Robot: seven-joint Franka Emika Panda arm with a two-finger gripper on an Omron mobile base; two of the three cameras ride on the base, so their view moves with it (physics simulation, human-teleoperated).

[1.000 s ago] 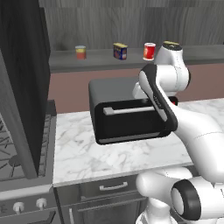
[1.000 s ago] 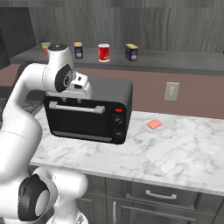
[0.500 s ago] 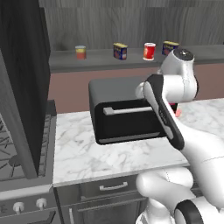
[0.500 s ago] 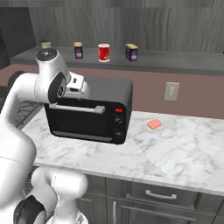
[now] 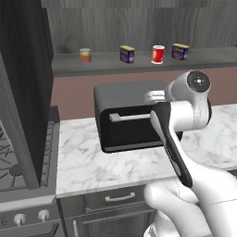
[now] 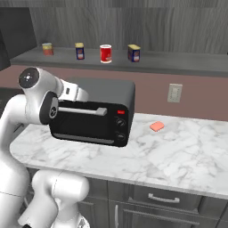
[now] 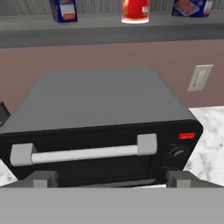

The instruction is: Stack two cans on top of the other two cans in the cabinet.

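The hand (image 7: pixel 107 186) hangs just before the black oven (image 7: pixel 100 127) on the marble surface (image 6: pixel 178 151) — its spread is wide. Beyond, in the cabinet (image 6: pixel 187 60), four cans stand unstacked, red can (image 6: pixel 105 53) included — reaching up could clip the oven.

Even, soft rendered light filled the kitchen, with no obvious single source. The marble counter (image 6: pixel 178 151) was bright, while the black oven (image 5: pixel 127 120) cast no visible shadow along its front edge. A weak sheen lay on the oven's top in the hand view. Can labels on the cabinet (image 5: pixel 139 62) ledge were too coarse, perhaps slightly blurred, to read.
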